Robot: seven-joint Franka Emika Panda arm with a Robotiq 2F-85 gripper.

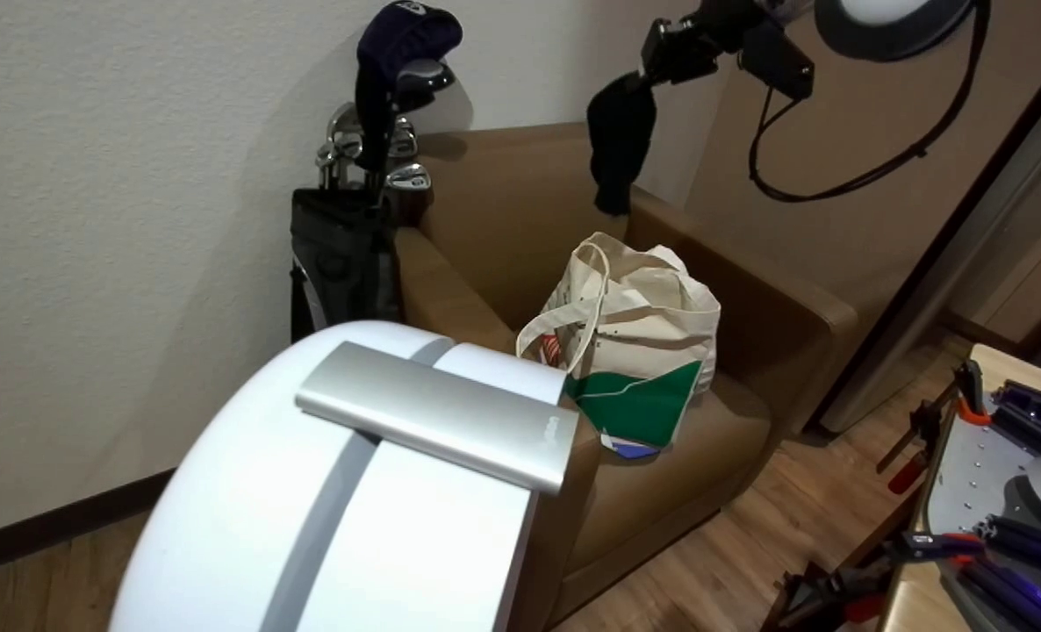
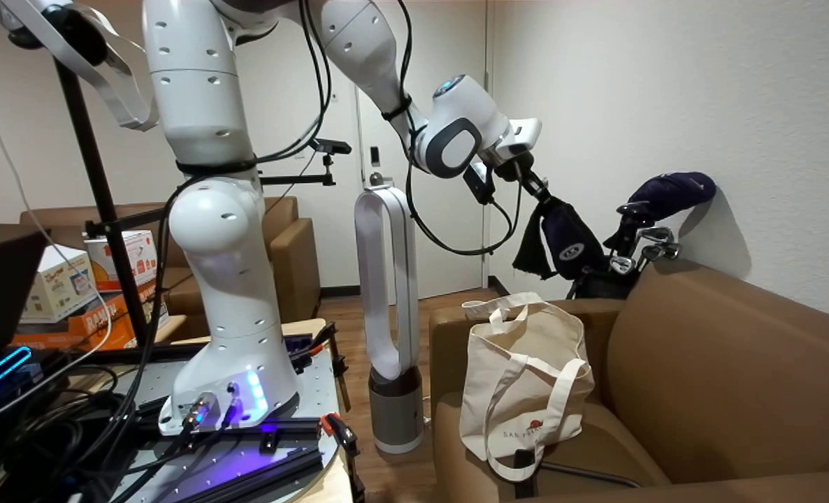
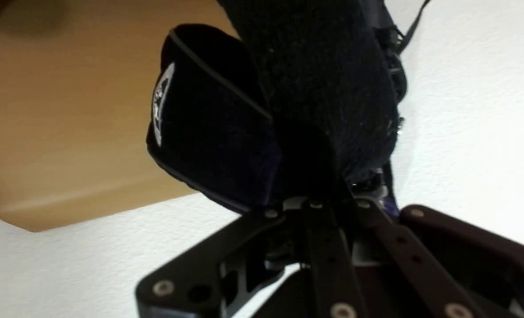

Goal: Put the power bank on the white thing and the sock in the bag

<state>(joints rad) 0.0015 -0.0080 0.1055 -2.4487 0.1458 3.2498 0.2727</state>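
Black fabric, the sock [image 1: 621, 136] (limp, drooping) hangs from the jaws.

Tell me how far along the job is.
Done: the silver-grey rectangular power bank lies on the smooth white dome.
In hand: the black gripper holds what looks like the limp black fabric sock.
Left: getting it into the cream fabric tote bag; it hangs outside.

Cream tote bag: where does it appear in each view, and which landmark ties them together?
In an exterior view: the bag, right of centre, green-patched side showing.
In an exterior view: the bag, lower right of centre, lettered side showing.
Wrist view: not in it.
Shared by all: brown armchair, upper left in the wrist view.
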